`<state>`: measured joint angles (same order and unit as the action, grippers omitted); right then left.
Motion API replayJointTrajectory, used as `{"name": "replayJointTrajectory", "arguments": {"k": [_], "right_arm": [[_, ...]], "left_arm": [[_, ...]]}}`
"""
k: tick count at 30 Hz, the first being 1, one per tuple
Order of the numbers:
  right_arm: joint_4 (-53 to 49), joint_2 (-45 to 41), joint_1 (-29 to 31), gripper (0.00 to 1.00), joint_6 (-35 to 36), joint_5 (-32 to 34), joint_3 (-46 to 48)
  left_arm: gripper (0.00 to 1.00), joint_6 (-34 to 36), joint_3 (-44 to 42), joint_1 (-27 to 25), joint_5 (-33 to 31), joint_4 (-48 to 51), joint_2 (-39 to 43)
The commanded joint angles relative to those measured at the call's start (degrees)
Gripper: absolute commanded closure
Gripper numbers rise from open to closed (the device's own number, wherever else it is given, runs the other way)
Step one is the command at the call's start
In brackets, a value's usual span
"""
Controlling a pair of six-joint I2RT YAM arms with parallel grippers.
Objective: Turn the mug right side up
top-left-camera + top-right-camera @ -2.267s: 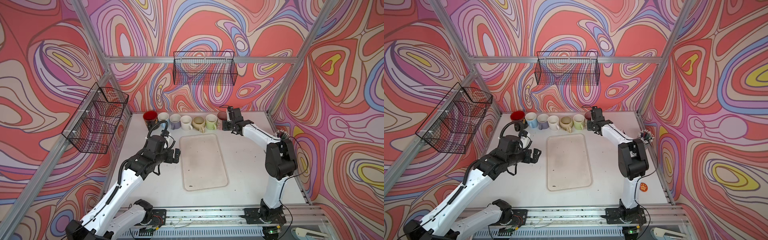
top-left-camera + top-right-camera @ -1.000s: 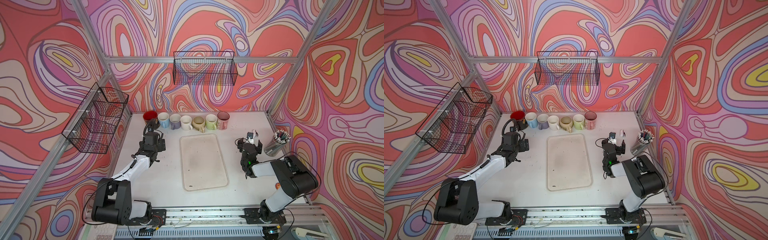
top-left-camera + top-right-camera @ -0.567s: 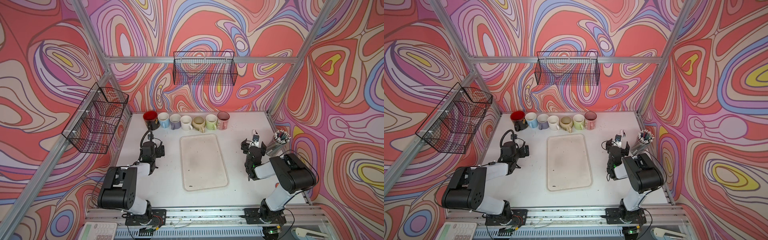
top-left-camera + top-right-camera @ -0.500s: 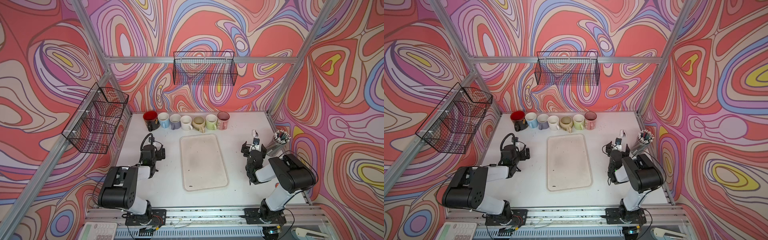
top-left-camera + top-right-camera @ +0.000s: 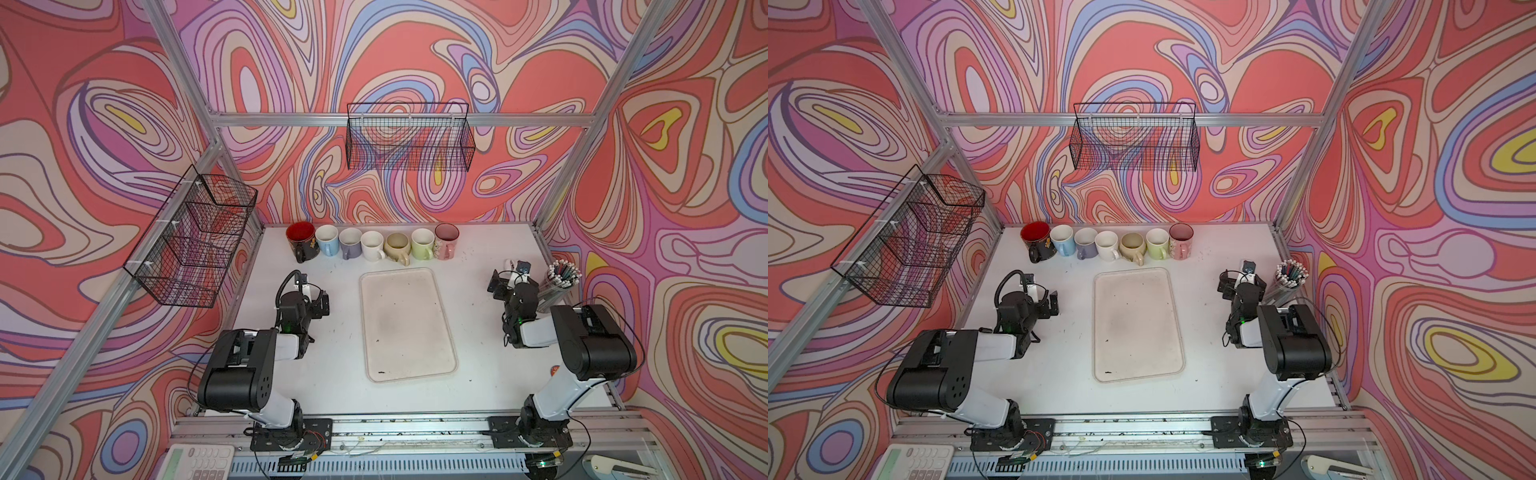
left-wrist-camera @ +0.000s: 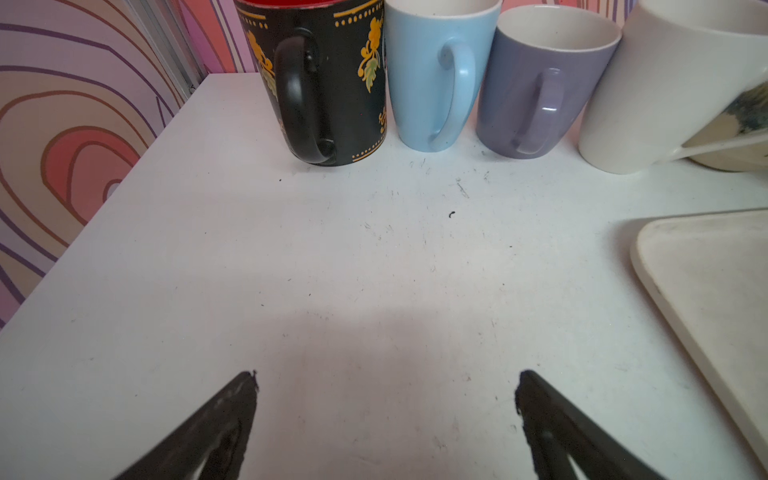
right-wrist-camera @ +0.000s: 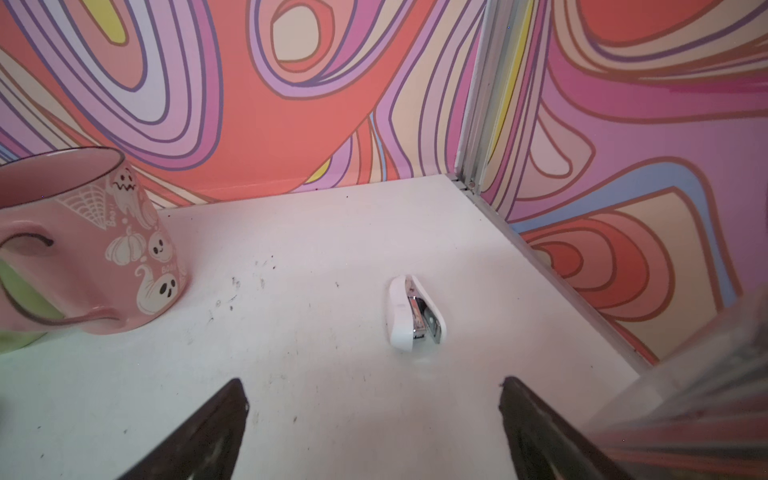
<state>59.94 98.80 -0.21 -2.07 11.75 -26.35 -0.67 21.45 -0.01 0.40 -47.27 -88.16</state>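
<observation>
Several mugs stand in a row at the back of the table, all with their mouths up. The pink ghost-print mug [image 5: 446, 245] [image 5: 1180, 245] [image 7: 104, 249] ends the row on the right, upright and free. A black mug with a red inside [image 5: 300, 243] [image 6: 324, 83] ends it on the left. My left gripper [image 5: 319, 298] [image 6: 386, 378] is open and empty, low over bare table short of the black mug. My right gripper [image 5: 505, 282] [image 7: 374, 384] is open and empty too, well to the right of the pink mug.
A cream tray [image 5: 407, 324] [image 6: 706, 291] lies between the arms. A white stapler [image 7: 411, 311] lies just beyond my right gripper, and a clear cup of pens [image 5: 559, 278] stands beside it. Wire baskets [image 5: 409, 141] hang on the back and left walls.
Both arms have drawn back from the mug row and folded down near their bases. The right gripper left the pink mug standing upright at the row's right end.
</observation>
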Motion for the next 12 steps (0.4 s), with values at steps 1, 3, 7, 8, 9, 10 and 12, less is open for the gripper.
{"name": "replayJointTrajectory", "arguments": {"k": [1,3,7,8,9,10,12], "right_arm": [[-3.0,-0.4,0.2,0.02,-1.3,-2.6,0.6],[-3.3,-0.5,0.3,0.01,-1.3,-2.5,0.5],[-3.6,-0.4,0.3,0.02,-1.2,-2.6,0.2],[-4.7,-0.2,0.5,0.02,-0.7,-2.9,-0.4],[-5.2,-0.1,0.6,0.02,-0.1,-4.7,-0.7],[-5.8,-0.2,0.6,0.02,0.4,-6.0,-0.9],[-5.2,-0.3,0.5,0.02,0.4,-6.0,-0.5]], "left_arm": [[0.0,-0.1,0.5,0.2,1.0,-2.5,0.0],[0.0,-0.2,0.5,0.2,0.9,-2.6,0.0],[0.0,-0.5,0.4,0.2,0.5,-2.6,0.0],[0.0,-0.4,0.4,0.2,0.5,-2.7,0.0],[0.0,-0.4,0.4,0.2,0.5,-2.7,-0.1],[0.0,-0.5,0.4,0.2,0.5,-2.7,0.0],[0.0,-0.5,0.4,0.2,0.5,-2.7,0.0]]}}
